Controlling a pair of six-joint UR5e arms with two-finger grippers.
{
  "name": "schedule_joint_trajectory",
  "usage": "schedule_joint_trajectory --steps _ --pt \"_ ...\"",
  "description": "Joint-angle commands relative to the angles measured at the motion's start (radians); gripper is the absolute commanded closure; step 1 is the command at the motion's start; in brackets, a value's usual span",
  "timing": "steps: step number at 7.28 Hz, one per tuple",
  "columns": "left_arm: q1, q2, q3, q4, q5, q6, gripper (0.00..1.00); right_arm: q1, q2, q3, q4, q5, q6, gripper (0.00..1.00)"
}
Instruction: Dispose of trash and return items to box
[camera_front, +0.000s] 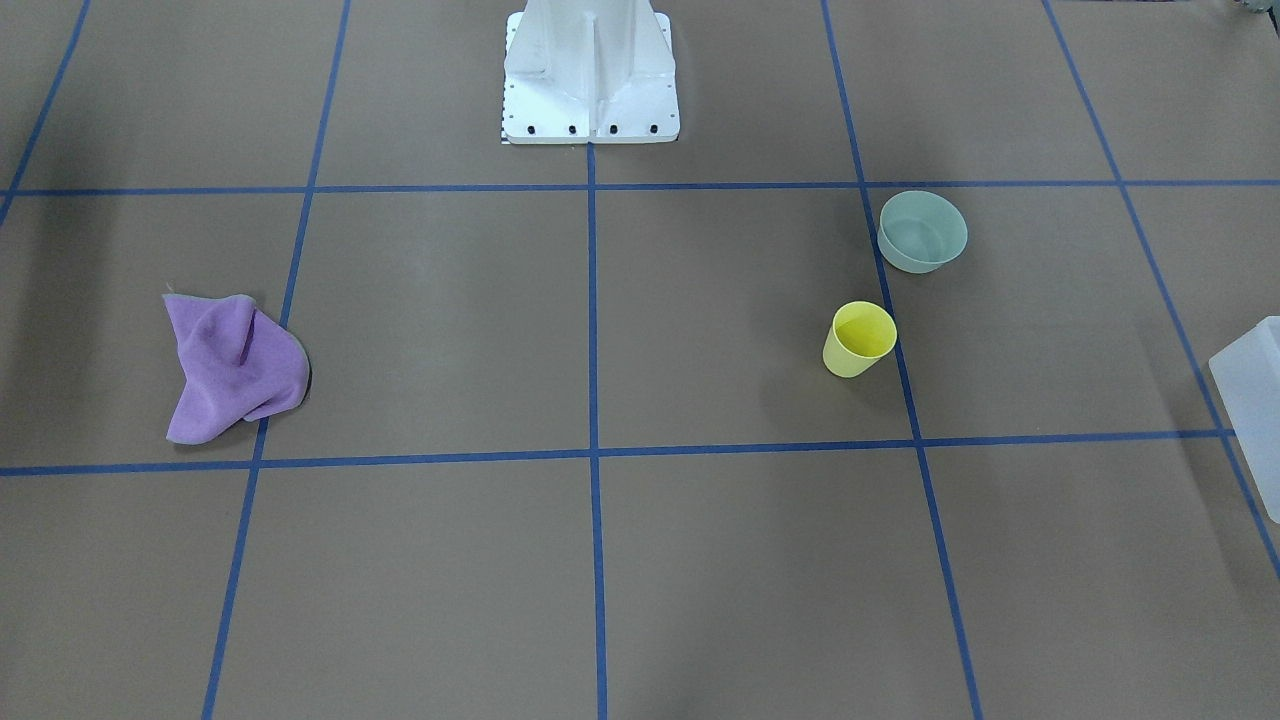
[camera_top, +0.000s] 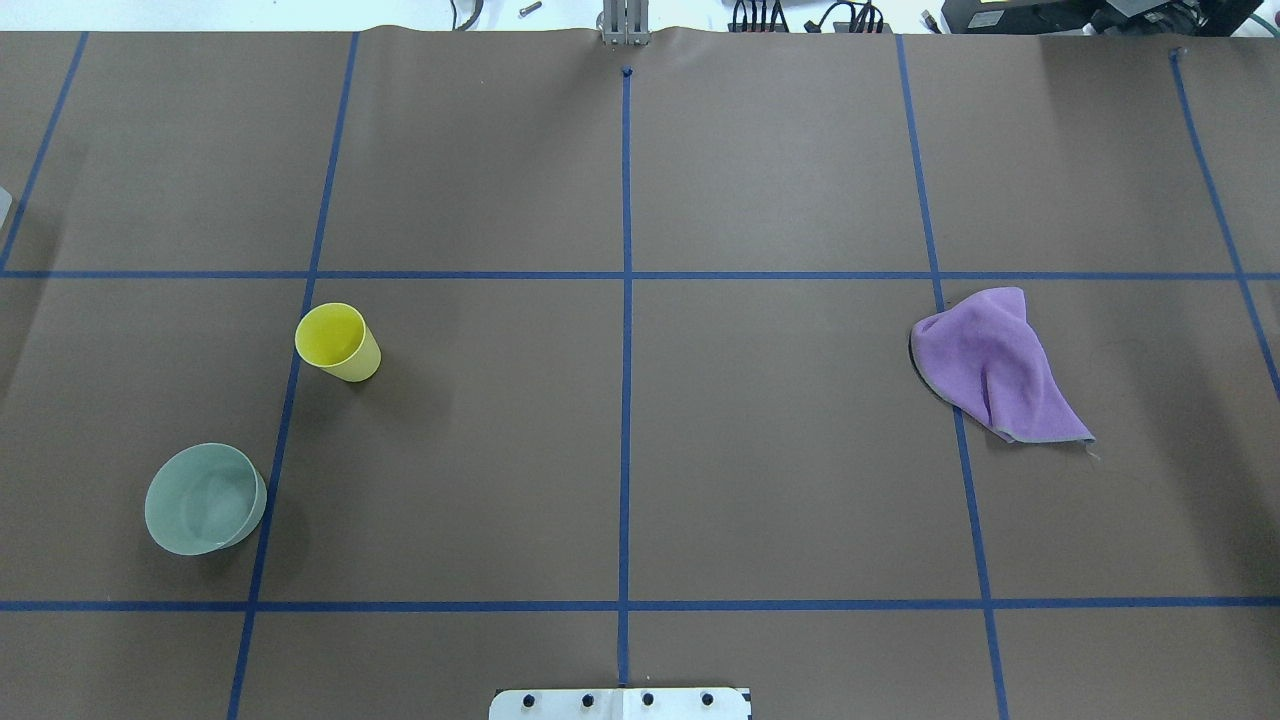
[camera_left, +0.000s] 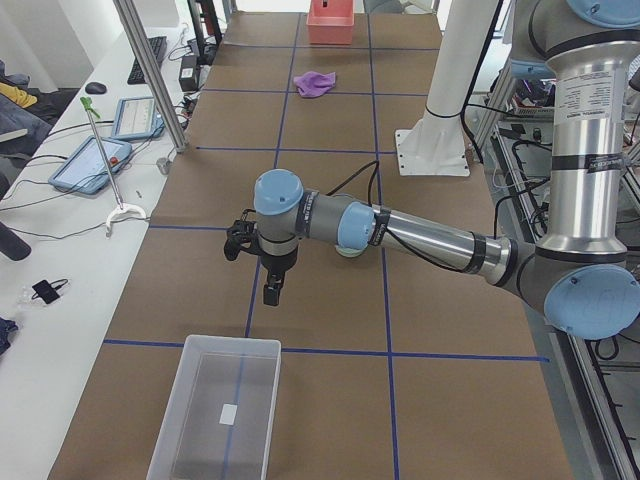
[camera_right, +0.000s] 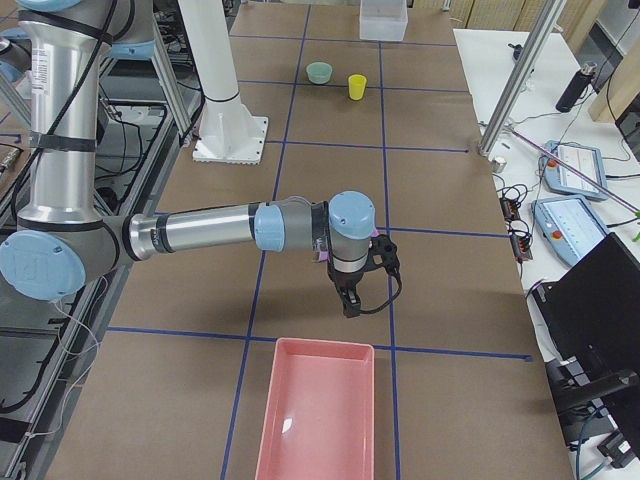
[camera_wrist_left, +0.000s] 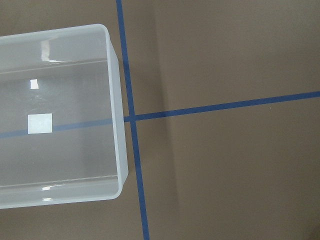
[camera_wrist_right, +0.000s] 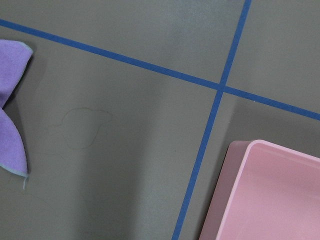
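A purple cloth (camera_top: 995, 365) lies crumpled on the robot's right half of the table, and its edge shows in the right wrist view (camera_wrist_right: 10, 110). A yellow cup (camera_top: 338, 341) and a pale green bowl (camera_top: 205, 498) stand upright on the left half. My left gripper (camera_left: 271, 292) hangs above the table just short of the clear plastic box (camera_left: 218, 410), which looks empty in the left wrist view (camera_wrist_left: 55, 115). My right gripper (camera_right: 350, 300) hangs above the table just short of the pink bin (camera_right: 320, 410). I cannot tell whether either gripper is open or shut.
The white robot base (camera_front: 590, 75) stands at the middle of the table's near side. Blue tape lines cross the brown table (camera_top: 640, 450). Tablets and cables lie on the side benches (camera_left: 90, 165).
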Motion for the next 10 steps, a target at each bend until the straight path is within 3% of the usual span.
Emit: schedule_joint_trajectory --steps 1,5,6,8,10 --pt "0.000 -0.004 0.005 -0.002 -0.001 0.000 0.02 -0.008 0.001 -0.002 0.000 0.001 0.000 0.00" --pt "0.002 0.007 0.005 -0.032 -0.001 -0.024 0.02 -0.057 0.018 0.007 0.011 0.007 0.024 0.00" --pt "0.008 -0.004 0.002 -0.048 -0.001 -0.046 0.02 -0.092 0.015 0.007 0.096 0.006 0.082 0.00" --pt "0.127 -0.004 -0.010 -0.159 0.004 -0.224 0.02 -0.158 0.000 0.004 0.260 0.003 0.291 0.00" --pt "0.300 -0.054 -0.065 -0.164 0.016 -0.500 0.02 -0.179 -0.013 0.001 0.287 -0.001 0.293 0.00"
